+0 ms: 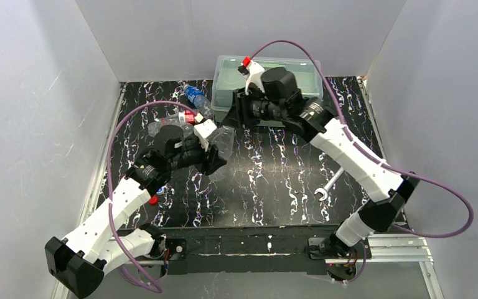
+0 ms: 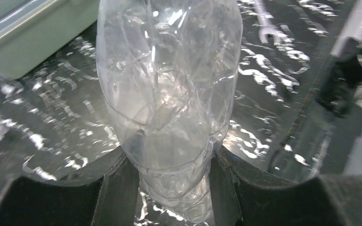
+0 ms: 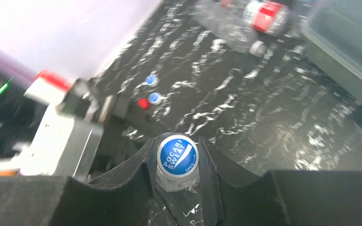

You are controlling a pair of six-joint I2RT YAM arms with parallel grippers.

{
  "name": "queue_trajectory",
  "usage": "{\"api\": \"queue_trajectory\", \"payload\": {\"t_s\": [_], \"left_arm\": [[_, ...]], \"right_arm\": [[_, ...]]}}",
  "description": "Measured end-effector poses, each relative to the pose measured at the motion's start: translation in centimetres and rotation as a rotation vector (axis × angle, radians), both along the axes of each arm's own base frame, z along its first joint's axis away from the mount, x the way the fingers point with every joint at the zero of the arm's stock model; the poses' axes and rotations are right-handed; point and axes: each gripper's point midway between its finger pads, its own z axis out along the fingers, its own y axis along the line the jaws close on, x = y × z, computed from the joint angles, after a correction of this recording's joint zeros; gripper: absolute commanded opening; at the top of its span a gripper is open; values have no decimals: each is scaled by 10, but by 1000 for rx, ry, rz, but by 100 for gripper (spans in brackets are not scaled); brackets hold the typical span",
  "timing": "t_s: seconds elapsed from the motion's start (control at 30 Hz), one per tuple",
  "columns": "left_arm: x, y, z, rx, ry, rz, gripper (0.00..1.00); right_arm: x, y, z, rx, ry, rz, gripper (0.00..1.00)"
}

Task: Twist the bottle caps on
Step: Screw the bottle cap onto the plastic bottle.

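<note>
Slippage worried us most: our left gripper (image 2: 169, 186) was clamped on the plain bottle (image 2: 169, 84), whose crumpled body reached ahead of it. Our right gripper (image 3: 177, 165) pinched the blue cap (image 3: 177, 154), clear plastic just beneath it, seemingly the neck. Thin walls could twist under torque, or a tilted cap could cross-thread.

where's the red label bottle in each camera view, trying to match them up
Top external: the red-label bottle lies on its side, left of centre in the upper half, just left of the lidded box.
Left wrist: not visibly in it; the box fills the upper left corner.
Right wrist: the bottle is blurred at the top edge, right of centre, with the box at upper right.
Shared landmark: the lidded box.
</note>
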Motion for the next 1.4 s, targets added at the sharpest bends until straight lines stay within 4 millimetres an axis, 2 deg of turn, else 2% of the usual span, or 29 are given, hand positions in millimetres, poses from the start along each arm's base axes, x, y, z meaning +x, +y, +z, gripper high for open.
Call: {"api": "queue_trajectory", "payload": {"t_s": [0.03, 0.27, 0.3, 0.37, 0.43, 0.47, 0.5, 0.53, 0.57, 0.63, 0.67, 0.7, 0.73, 0.8, 0.83, 0.97, 1.17, 1.4], "left_arm": [[4, 3, -2, 25, -11, 33, 0], [35, 24, -19, 196, -91, 257, 0], [37, 27, -20, 210, -98, 275, 0], [39, 30, -21, 228, -115, 293, 0], [41, 32, -19, 229, -133, 301, 0], [40, 32, -19, 229, -142, 298, 0], [40, 32, -18, 224, -156, 296, 0], [38, 31, -16, 213, -162, 282, 0], [30, 26, -16, 182, -151, 224, 0], [18, 18, -17, 125, -103, 129, 0], [9, 15, -18, 71, -45, 56, 0], [-3, 9, -14, 10, -1, -30, 0], [-18, 1, -9, -43, 38, -124, 0], [-44, -13, -1, -136, 118, -281, 0], [-50, -17, 2, -165, 146, -322, 0], [-59, -25, 13, -230, 185, -398, 0], [-63, -29, 20, -271, 214, -442, 0], [-64, -31, 24, -284, 203, -459, 0]], "right_arm": [[-1, 3, -1, -10, 0, -13, 1], [33, 17, -26, -137, 11, -296, 1], [35, 18, -28, -139, 12, -311, 8], [38, 19, -27, -136, 9, -329, 32], [37, 19, -25, -130, 10, -331, 57], [39, 17, -24, -125, 12, -324, 80], [38, 14, -24, -115, 25, -306, 92], [41, 5, -25, -100, 34, -288, 98], [42, -10, -22, -73, 43, -262, 98], [44, -34, -5, 7, 14, -195, 98], [41, -63, 9, 74, -16, -143, 98], [30, -71, 21, 133, -58, -64, 98], [12, -65, 27, 182, -84, 46, 97], [-25, -53, 20, 251, -61, 252, 93], [-33, -49, 17, 276, -49, 305, 92], [-46, -42, 10, 311, -21, 382, 84], [-64, -30, 22, 355, -52, 464, 67], [-58, -25, 25, 375, -48, 448, 32]]}}
